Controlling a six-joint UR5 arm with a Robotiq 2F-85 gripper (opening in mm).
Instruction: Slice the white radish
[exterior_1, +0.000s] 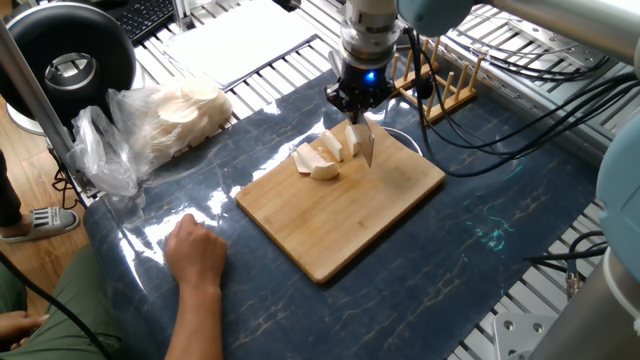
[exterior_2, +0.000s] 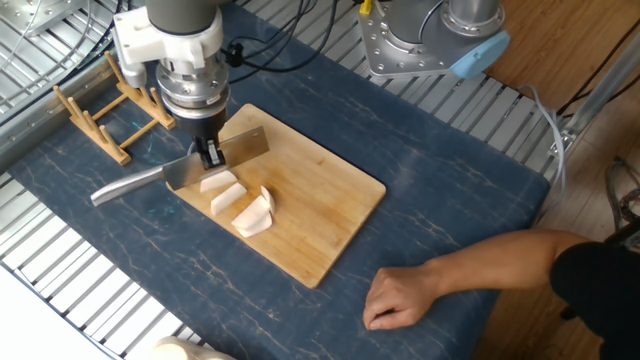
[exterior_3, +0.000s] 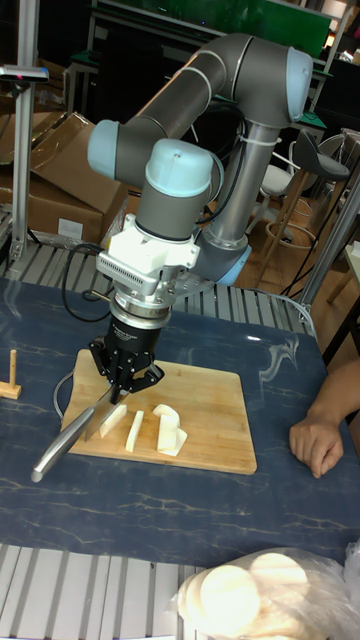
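The white radish (exterior_1: 322, 157) lies cut into several cream-white pieces on a bamboo cutting board (exterior_1: 350, 215). In the other fixed view the radish pieces (exterior_2: 238, 203) sit at the left end of the board (exterior_2: 320, 190). My gripper (exterior_2: 210, 156) is shut on a steel knife (exterior_2: 125, 185). The blade stands on edge just behind the piece nearest the arm. From above, the knife blade (exterior_1: 366, 147) hangs below the gripper (exterior_1: 357, 112). The tall fixed view shows gripper (exterior_3: 124, 392), knife handle (exterior_3: 55, 445) and radish pieces (exterior_3: 146, 427).
A person's hand (exterior_1: 196, 252) rests on the blue mat near the board, also seen as a hand (exterior_2: 398, 297). A clear plastic bag of pale round slices (exterior_1: 170, 115) lies at the left. A wooden rack (exterior_2: 100, 108) stands behind the arm. Black cables (exterior_1: 520, 110) trail on the right.
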